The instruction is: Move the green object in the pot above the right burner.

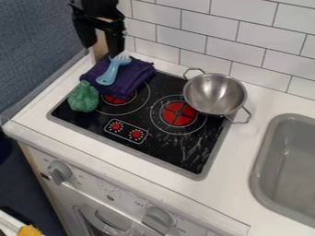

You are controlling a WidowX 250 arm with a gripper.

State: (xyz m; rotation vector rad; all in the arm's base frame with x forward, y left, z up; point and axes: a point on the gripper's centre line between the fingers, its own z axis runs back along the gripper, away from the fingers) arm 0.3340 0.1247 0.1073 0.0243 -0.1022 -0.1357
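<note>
Green object (83,97) is sat by the left edge of the stove (183,159), pot (216,87) at its back right corner. Hand (102,45) is spread, nothing gripped. Tbh the cloth (139,72) beside could get snagged, or the pot knocked by a low carry.

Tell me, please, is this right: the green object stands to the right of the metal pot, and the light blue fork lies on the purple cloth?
Not quite: the camera view shows the green object standing to the left of the metal pot. The light blue fork does lie on the purple cloth.
</note>
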